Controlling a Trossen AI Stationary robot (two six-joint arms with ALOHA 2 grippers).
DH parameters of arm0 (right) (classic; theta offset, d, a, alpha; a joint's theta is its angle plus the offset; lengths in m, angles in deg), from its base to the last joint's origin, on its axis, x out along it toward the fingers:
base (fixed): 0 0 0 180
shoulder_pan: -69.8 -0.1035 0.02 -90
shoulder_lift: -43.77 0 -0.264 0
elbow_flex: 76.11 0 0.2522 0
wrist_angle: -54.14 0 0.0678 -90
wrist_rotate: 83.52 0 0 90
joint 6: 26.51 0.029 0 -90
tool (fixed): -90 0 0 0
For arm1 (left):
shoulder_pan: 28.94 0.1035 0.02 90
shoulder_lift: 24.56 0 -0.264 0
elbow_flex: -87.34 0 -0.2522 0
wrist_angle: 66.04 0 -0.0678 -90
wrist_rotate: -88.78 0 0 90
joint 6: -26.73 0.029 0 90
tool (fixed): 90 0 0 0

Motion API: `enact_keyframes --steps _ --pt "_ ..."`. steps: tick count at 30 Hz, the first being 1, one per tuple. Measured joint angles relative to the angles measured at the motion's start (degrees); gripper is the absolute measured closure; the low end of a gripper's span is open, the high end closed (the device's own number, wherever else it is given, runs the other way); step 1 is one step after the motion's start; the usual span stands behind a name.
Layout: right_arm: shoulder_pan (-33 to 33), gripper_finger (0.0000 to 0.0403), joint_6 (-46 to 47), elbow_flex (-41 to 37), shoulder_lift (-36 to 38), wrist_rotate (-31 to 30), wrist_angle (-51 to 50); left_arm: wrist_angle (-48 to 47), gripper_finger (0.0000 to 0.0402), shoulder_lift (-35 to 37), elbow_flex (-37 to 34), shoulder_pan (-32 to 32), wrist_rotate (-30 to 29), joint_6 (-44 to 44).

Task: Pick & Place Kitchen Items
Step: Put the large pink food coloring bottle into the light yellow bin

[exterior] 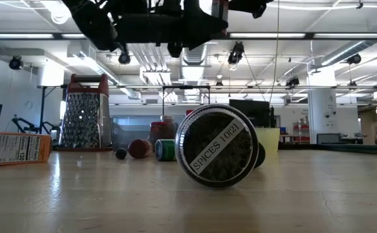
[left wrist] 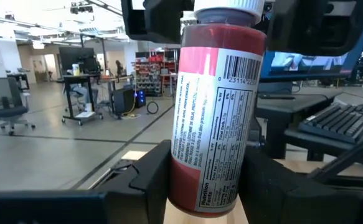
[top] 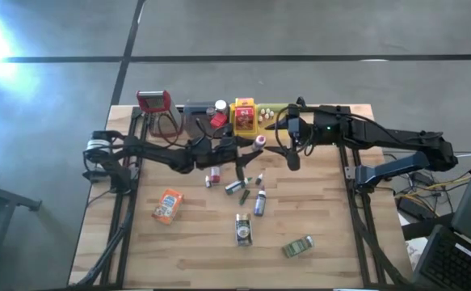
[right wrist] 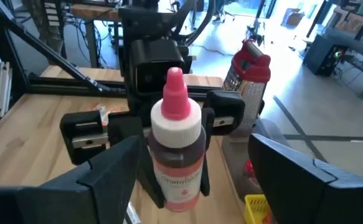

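The left gripper [left wrist: 206, 180] has its fingers clamped on a small red sauce bottle with a white and pink cap [right wrist: 176, 149], held up above the wooden bench [top: 203, 242]. The right gripper [right wrist: 193, 177] waits close by, fingers wide apart around the bottle, not touching. The bottle's cap is cut off in the left wrist view

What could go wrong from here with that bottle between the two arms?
1. The left gripper pinches only the base of the red bottle, so it could tilt or slip out.
2. The right gripper stands open around the same bottle; pulling back, a finger might clip its pink cap and knock it loose.
3. A dropped bottle would likely land among the loose spice bottles below and scatter them.
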Motion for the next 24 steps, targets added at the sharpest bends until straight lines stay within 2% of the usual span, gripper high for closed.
enact_keyframes --steps 10,24 --pt "0.00 0.0147 -0.24 -0.11 -0.22 1.18 2.09 -0.19 0.0241 -2.89 3.57 0.49 0.00 0.05" --pt "0.02 0.0230 -1.77 -0.22 -0.13 0.79 2.16 -1.09 0.0241 -3.66 5.26 0.49 0.85 0.35"
